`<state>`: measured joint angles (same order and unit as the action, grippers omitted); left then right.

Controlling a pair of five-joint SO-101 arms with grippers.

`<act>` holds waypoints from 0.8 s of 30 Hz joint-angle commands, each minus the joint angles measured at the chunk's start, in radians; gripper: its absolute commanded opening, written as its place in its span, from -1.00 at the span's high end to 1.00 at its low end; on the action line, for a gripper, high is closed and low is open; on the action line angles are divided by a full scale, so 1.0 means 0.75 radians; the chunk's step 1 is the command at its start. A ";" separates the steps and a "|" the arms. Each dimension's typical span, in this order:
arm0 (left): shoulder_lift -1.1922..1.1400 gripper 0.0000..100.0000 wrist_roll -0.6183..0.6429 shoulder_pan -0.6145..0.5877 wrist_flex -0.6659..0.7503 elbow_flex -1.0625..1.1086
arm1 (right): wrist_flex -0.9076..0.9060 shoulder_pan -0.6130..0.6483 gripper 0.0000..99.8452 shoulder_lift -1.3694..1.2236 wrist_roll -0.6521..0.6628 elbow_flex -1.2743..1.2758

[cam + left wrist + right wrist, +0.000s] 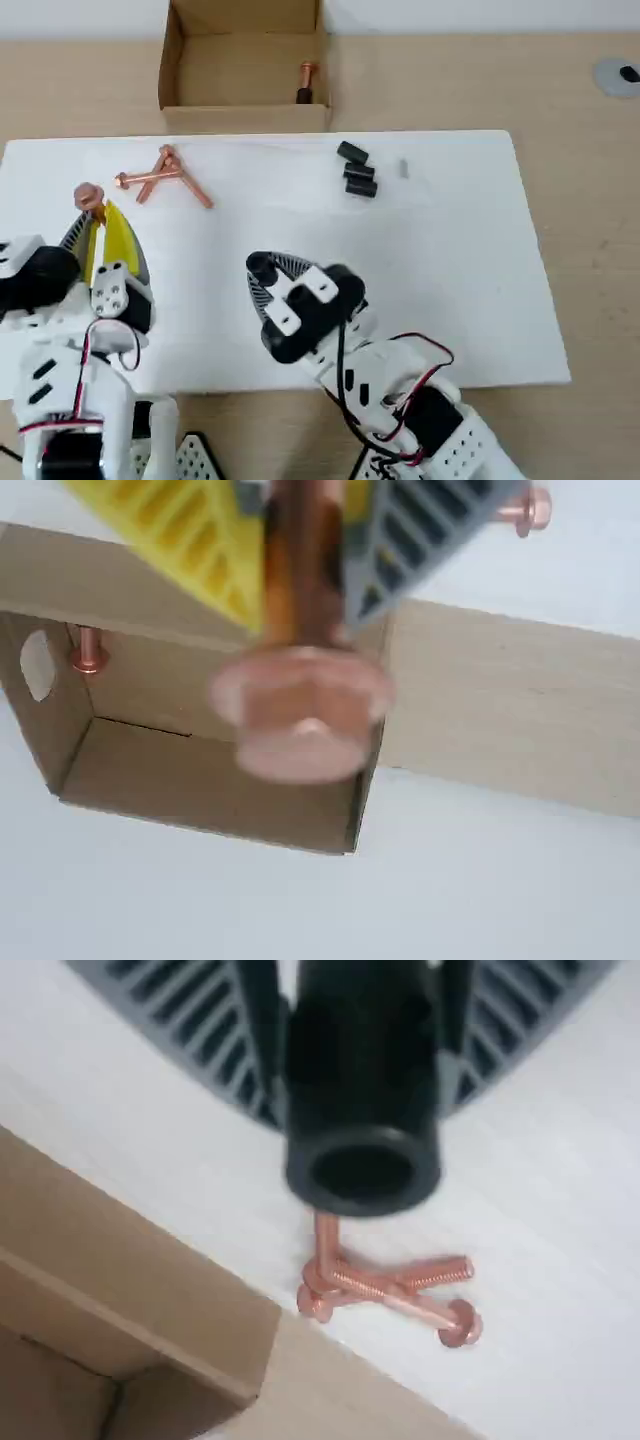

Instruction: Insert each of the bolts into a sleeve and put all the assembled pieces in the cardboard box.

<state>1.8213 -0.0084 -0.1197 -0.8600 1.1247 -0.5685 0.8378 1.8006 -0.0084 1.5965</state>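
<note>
Currently my left fingers [120, 240] clamp one bolt [303, 680] by its shank, head free; my right fingers [170, 1010] grip a sleeve [362, 1150], bore open. Both seem rigid, light, likely slippery: hold mid-length, above the surface [450, 260].

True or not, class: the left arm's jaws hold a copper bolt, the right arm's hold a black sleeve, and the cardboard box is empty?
The cardboard box is not empty: the high view shows one assembled piece lying in its corner. The left arm's jaws do hold a copper bolt, the right arm's jaws a black sleeve.
</note>
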 commanded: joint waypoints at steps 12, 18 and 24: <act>0.007 0.99 0.049 0.319 0.063 0.084 | 0.143 0.021 0.98 0.247 0.004 0.118; 0.007 0.99 0.049 0.411 0.059 0.098 | 0.147 0.024 0.98 0.240 -0.041 0.118; 0.007 0.99 0.049 0.421 0.063 0.053 | 0.151 0.103 0.98 0.238 -0.143 0.118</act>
<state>1.8197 0.0222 0.1841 -0.8401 1.2045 -0.4841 0.8869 1.8036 -0.0836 1.6840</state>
